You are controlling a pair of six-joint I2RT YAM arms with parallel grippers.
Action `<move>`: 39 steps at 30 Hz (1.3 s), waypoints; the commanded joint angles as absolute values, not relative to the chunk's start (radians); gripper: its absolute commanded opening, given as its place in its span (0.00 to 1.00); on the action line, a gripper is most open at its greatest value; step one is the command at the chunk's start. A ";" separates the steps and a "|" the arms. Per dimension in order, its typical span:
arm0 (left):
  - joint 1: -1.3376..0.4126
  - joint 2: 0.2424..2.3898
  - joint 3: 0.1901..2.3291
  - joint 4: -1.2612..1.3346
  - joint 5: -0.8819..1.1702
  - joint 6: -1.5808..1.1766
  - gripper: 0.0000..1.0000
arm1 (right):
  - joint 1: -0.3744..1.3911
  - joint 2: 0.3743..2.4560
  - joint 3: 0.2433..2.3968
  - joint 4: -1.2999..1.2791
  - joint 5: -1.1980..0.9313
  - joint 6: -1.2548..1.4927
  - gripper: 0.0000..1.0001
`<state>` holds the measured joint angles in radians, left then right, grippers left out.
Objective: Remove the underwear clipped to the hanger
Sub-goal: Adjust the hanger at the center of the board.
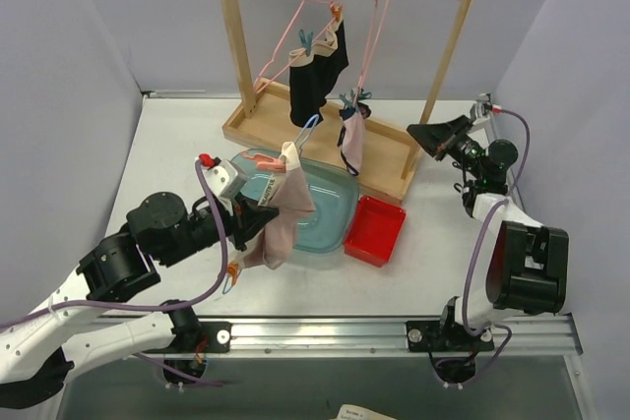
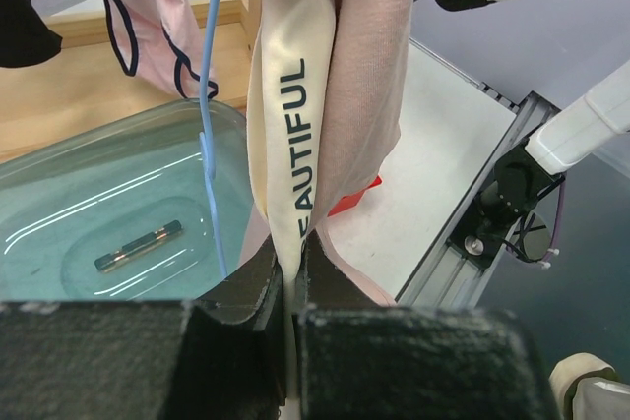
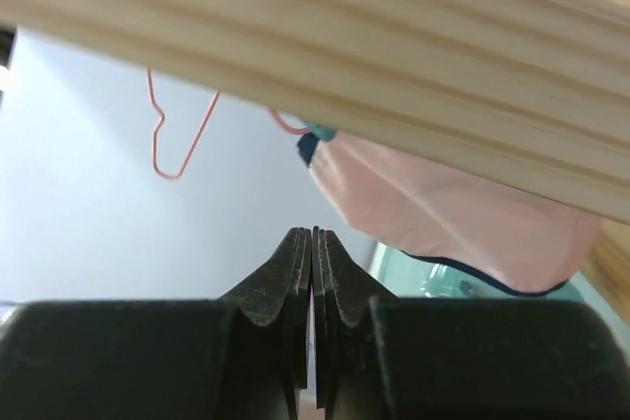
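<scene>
overhead, the left pincer [image 1: 266,215] is clamped on a pink brief [image 1: 291,206] above the teal tub [image 1: 330,213] on the counter [image 1: 177,145]. a black brief [image 1: 313,76] and a trimmed brief [image 1: 352,140] hang clipped on the rack [image 1: 236,36]. the right pincer [image 1: 428,135] sits near the rack's right post.

from the left wrist, the left pincer [image 2: 292,263] is pinched tight on the pink brief [image 2: 369,76], gripping it by its cream waistband. a clothespin [image 2: 138,247] lies in the tub [image 2: 89,184] below.

from the right wrist, the right pincer [image 3: 313,243] is fully closed and empty beside the rack's right post, with the trimmed brief [image 3: 443,213] beyond.
</scene>
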<state>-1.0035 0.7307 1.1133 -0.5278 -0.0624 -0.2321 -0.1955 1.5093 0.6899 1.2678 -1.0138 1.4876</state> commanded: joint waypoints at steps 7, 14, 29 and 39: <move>-1.002 0.741 1.138 -0.483 -0.046 -0.222 0.03 | -0.169 1.512 0.929 1.020 -0.948 1.045 0.00; -1.002 0.732 1.143 -0.488 -0.051 -0.222 0.03 | -0.176 1.618 1.074 0.959 -0.894 1.011 0.00; -1.002 0.805 1.161 -0.489 0.000 -0.204 0.03 | -0.215 1.943 1.489 0.801 -0.887 0.925 0.00; -1.002 0.949 1.239 -0.521 0.094 -0.137 0.02 | -0.190 1.858 1.458 0.655 -0.850 0.781 0.00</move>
